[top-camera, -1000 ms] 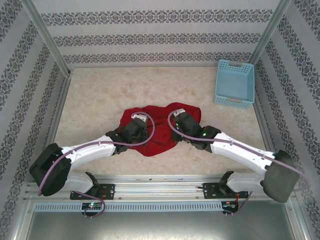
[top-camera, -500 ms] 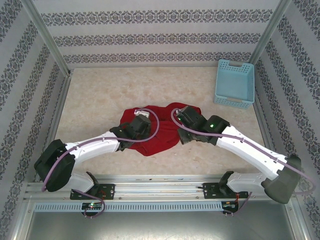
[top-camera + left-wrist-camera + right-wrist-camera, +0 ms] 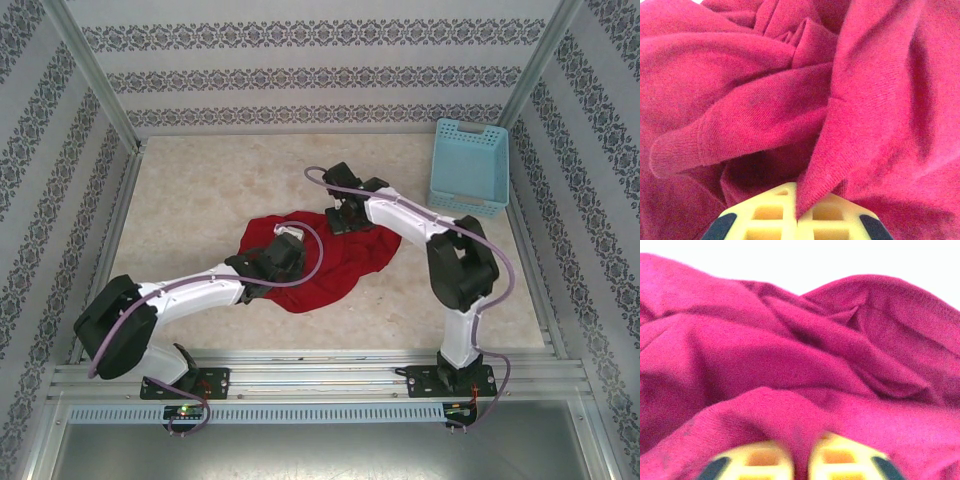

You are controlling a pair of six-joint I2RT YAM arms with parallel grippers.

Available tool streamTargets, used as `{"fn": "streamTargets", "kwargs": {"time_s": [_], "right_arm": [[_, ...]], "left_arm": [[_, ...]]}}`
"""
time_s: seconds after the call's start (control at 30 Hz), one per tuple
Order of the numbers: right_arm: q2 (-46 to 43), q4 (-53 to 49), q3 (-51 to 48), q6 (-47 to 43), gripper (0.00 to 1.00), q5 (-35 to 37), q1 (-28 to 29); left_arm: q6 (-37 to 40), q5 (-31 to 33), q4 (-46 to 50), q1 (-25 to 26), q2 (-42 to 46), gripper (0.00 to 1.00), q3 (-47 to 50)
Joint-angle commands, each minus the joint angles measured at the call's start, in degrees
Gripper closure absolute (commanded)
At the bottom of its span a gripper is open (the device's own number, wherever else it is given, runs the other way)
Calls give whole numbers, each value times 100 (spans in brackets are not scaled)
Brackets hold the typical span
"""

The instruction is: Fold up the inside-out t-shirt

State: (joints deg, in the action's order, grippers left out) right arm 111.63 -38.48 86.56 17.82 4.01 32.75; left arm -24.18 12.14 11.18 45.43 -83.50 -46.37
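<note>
Mid-frame in the top view, on the tabletop [image 3: 200, 190], the inside-out t-shirt [image 3: 340, 265] is seen bunched in a rumpled heap, well apart from the blue basket [image 3: 468, 165] at upper right. Left jaws are pressed together on a thin fold of the red cloth, w/ the yellow pads [image 3: 765, 217] meeting at bottom centre of the left wrist view. Right jaws are set at the heap's upper edge. A ridge of cloth is seen btwn their pads [image 3: 760, 460], but the view is blurred, so clamped vs. just parted can't be told.

Handling, as judged: fabric is light, soft and limp, w/ no stiffness. Any lifted part will be followed by sagging folds, and extra layers may be dragged along. Not fragile, not slippery; the knit should be held well by a pinch. Hold is best taken at hem, shoulder seams or sleeve cuffs, one layer only, so the shirt can be spread flat before any fold is made.
</note>
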Motion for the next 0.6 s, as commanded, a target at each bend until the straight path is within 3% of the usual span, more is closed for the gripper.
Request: {"fn": "streamTargets", "kwargs": {"time_s": [0.0, 0.17, 0.33, 0.57], "right_arm": [[-78, -58, 313, -121, 67, 503, -14], [-1234, 444, -829, 10, 53, 302, -15], [-2130, 1168, -2170, 235, 56, -368, -16], [-1977, 1691, -2862, 137, 61, -391, 15]], "left_arm": [[-46, 125, 229, 15, -151, 100, -23], [-311, 172, 431, -103, -99, 90, -17], [-456, 208, 660, -104, -54, 76, -130], [-605, 1168, 2067, 345, -77, 61, -1049]]}}
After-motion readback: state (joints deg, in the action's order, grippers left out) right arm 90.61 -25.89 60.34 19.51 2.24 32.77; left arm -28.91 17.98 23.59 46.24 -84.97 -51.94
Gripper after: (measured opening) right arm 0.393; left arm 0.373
